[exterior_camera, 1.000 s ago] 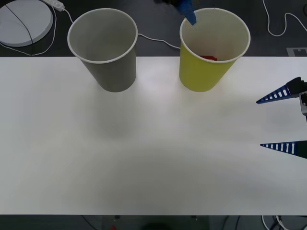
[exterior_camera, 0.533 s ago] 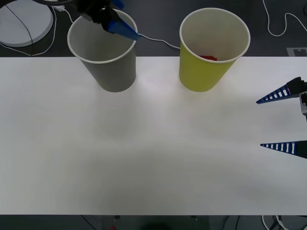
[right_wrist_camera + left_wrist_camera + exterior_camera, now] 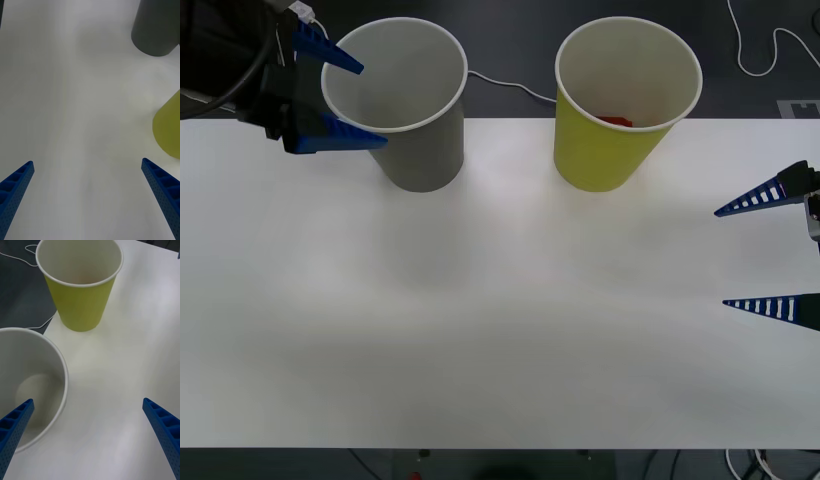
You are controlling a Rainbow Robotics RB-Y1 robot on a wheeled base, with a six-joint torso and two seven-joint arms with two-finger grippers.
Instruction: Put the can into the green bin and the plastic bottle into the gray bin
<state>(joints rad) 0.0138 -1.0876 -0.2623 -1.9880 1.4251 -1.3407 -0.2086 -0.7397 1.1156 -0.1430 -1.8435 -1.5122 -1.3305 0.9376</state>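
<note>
The green bin [image 3: 610, 150] stands at the back right of the white table, and the red can [image 3: 616, 121] lies inside it. At the back left stands the gray bin [image 3: 420, 150]; its white inside looks bare in the left wrist view. The plastic bottle is out of view. My left gripper [image 3: 375, 106] is open beside the gray bin's left rim, one finger by the rim and one by the wall. The left wrist view shows the gray bin [image 3: 33, 390] close by and the green bin [image 3: 80, 296] beyond. My right gripper [image 3: 720, 258] rests open at the table's right edge, holding nothing.
White cables [image 3: 505, 84] run over the dark floor behind the table's back edge, which passes just behind the two bins. In the right wrist view the green bin stands near at the right edge and the gray bin [image 3: 155, 28] farther off at the top right.
My left gripper went from above the green bin across to the gray bin's rim, then dropped to that bin's left side. The right arm has not moved.
</note>
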